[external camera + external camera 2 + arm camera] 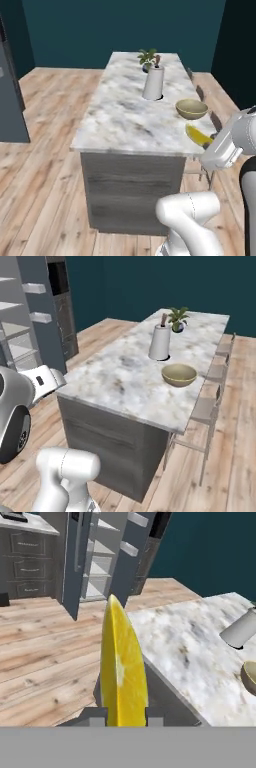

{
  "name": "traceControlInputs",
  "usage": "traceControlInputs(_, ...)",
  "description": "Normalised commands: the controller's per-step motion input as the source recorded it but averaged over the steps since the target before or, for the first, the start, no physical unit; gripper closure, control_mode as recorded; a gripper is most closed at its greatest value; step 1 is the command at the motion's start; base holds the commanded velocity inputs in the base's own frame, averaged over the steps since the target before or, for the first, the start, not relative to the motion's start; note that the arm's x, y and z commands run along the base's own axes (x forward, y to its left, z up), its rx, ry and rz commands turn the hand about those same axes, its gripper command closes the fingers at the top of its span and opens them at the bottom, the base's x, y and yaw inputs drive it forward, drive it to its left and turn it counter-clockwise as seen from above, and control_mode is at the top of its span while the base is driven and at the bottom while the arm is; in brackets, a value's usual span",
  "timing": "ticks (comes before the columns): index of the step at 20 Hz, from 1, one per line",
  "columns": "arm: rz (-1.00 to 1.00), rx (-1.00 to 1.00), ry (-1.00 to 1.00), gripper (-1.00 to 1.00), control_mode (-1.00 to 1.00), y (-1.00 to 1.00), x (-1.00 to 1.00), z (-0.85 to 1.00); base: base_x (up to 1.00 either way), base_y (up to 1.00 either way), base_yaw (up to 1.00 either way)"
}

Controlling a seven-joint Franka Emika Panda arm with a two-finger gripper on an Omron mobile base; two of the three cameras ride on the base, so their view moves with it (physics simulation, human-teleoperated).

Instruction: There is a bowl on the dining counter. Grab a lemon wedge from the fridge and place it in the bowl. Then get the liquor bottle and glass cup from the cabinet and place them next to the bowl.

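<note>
My gripper (122, 714) is shut on a yellow lemon wedge (122, 667), which stands on edge between the fingertips. From the left base view the lemon wedge (198, 135) hangs over the near right corner of the marble dining counter (125, 120), held by the gripper (207, 143). The tan bowl (191, 108) sits empty on the counter just beyond the wedge, near the right edge. It appears again as the bowl (179, 375) and at the right edge of the hand view as the bowl (250, 678). The liquor bottle and glass cup are out of view.
A white paper towel roll stands mid-counter with a potted plant (149, 59) behind it. Stools (209, 406) line the counter's right side. The fridge (100, 557) stands open with white shelves, and grey drawers (25, 562) are beside it. Wood floor surrounds the island.
</note>
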Motion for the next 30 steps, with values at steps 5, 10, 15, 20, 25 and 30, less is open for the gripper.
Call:
traceControlInputs(5, 0.0, 0.0, 0.0, 1.0, 1.0, 0.0, 0.0, 0.0, 0.0, -1.0, 0.24)
traceControlInputs(10, 0.0, 0.0, 0.0, 1.0, 1.0, 0.0, 0.0, 0.0, 0.0, -1.0, 0.3)
traceControlInputs(15, 0.0, 0.0, 0.0, 1.0, 1.0, 0.0, 0.0, 0.0, 0.06, -0.99, 0.32)
traceControlInputs(20, 0.0, 0.0, 0.0, 1.0, 1.0, 0.0, 0.0, 0.0, 0.41, -0.84, 0.39)
traceControlInputs(25, 0.0, 0.0, 0.0, 1.0, 1.0, 0.0, 0.0, 0.0, 0.62, -0.71, 0.44)
traceControlInputs(30, 0.0, 0.0, 0.0, 1.0, 1.0, 0.0, 0.0, 0.0, 0.44, -0.77, 0.44)
